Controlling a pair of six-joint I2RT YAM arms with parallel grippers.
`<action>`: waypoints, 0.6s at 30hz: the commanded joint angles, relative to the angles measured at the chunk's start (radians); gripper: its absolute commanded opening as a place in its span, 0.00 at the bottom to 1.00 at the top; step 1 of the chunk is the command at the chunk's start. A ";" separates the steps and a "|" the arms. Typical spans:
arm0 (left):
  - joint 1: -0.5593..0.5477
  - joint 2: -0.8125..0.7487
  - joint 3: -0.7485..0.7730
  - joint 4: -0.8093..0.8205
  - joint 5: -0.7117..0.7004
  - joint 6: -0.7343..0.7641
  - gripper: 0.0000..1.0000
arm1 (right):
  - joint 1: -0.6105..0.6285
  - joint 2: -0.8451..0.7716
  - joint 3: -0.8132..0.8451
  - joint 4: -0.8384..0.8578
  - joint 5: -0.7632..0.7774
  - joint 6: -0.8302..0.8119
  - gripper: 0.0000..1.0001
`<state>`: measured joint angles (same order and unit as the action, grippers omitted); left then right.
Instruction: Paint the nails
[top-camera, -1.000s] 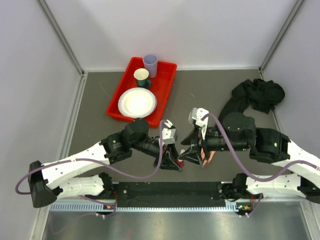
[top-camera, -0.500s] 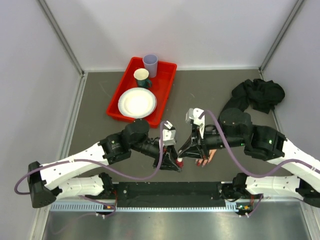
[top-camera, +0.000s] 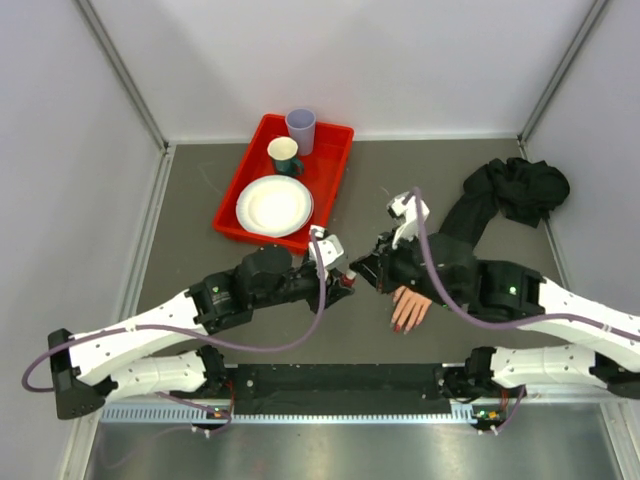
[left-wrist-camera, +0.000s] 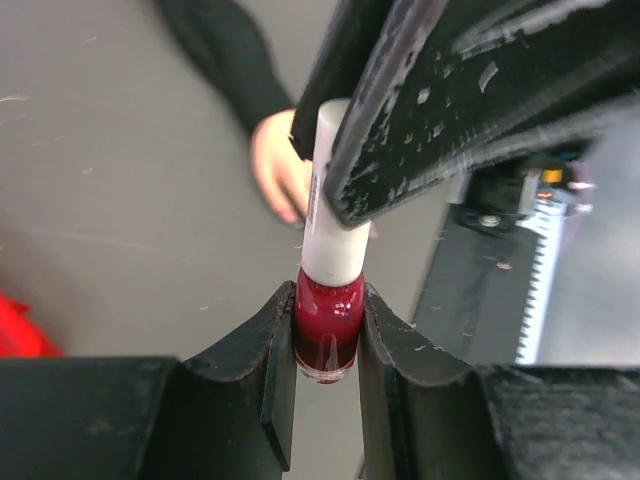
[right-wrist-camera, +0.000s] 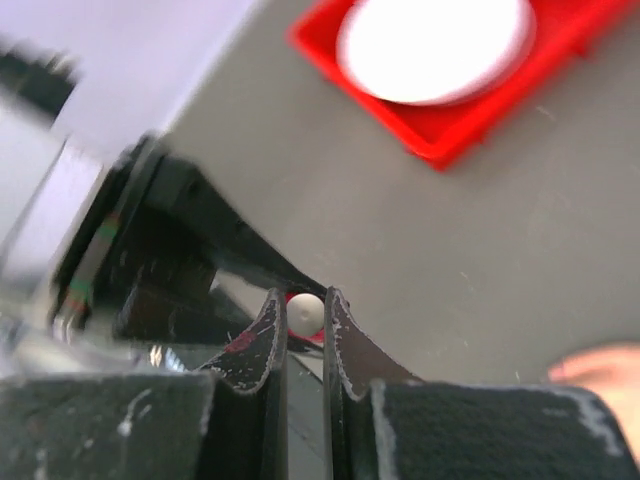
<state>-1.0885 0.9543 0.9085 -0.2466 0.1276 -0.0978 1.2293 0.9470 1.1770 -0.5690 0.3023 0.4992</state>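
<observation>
Left gripper (left-wrist-camera: 327, 300) clamps the red polish bottle (left-wrist-camera: 326, 340); right gripper (right-wrist-camera: 303, 318) pinches its white cap (left-wrist-camera: 330, 200). The nails (top-camera: 400, 325) lie near, touching neither.

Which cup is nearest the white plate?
The dark teal cup with a white inside, just behind the round white plate. The pale purple cup stands farther back in the red plastic tray.
</observation>
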 joint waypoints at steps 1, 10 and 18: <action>0.029 0.046 0.035 0.190 -0.321 0.026 0.00 | 0.137 0.149 0.122 -0.361 0.403 0.375 0.00; 0.029 0.067 0.024 0.138 -0.136 0.066 0.00 | 0.148 0.079 0.130 -0.309 0.303 0.228 0.47; 0.029 0.034 0.032 0.055 0.440 0.079 0.00 | 0.079 -0.150 0.064 -0.162 -0.210 -0.237 0.73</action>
<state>-1.0573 1.0229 0.9070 -0.2031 0.2253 -0.0299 1.3495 0.9092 1.2827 -0.8211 0.4286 0.5140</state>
